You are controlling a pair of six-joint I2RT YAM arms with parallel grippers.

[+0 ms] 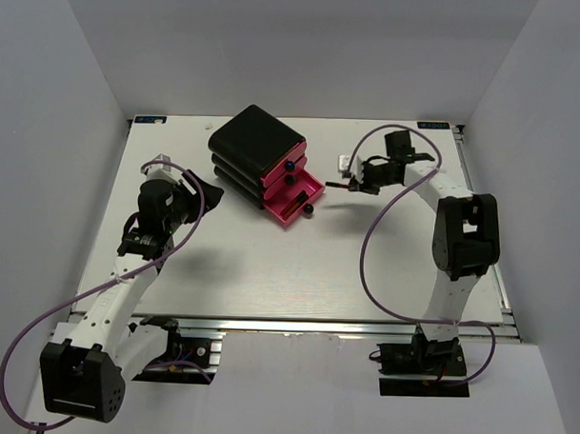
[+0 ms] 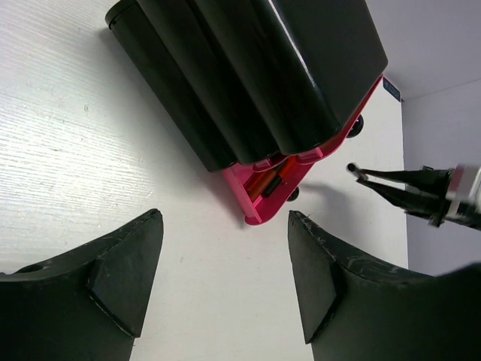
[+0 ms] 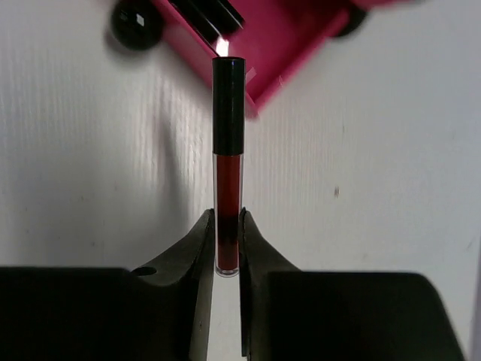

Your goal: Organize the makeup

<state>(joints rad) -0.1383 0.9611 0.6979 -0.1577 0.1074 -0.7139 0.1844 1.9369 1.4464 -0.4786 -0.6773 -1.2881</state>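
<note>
Your right fingers (image 3: 201, 235) are closed almost all the way, pinching a lipstick tube (image 3: 228, 143) by its dark red end, with its black cap pointing toward the black box (image 1: 257, 144). The tube hangs above the worktop (image 1: 269, 264) just to the right of the box. Its cap is near the corner of the open pink bottom drawer (image 1: 295, 200), where slim dark items lie. Your left fingers (image 2: 135, 256) stand wide apart with nothing between them, to the left of the box and aimed at it.
</note>
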